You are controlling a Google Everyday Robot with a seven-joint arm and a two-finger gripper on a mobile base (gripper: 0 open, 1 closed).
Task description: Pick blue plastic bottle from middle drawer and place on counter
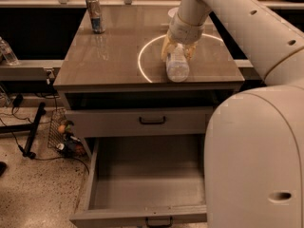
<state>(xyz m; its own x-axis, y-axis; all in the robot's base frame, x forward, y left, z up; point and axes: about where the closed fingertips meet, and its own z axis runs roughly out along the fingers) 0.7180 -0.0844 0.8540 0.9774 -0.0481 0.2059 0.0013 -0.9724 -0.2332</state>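
Note:
The blue plastic bottle (177, 66) is a pale translucent bottle, lying tilted with its base toward me, low over the right front part of the counter (114, 51), inside the white circular line (142, 56). My gripper (176, 55) reaches down from the upper right and is opening around the bottle, with a yellowish finger on each side. I cannot tell whether the bottle touches the top. The middle drawer (147, 184) is pulled open below, grey inside and empty, with a dark handle (159, 221).
A metallic drink can (96, 14) stands at the counter's back left. A white dish (173, 12) shows behind my arm. A shut grey drawer (152, 120) sits above the open one. My white body (256, 160) fills the right side. Cables and a wire basket (64, 134) lie on the floor at left.

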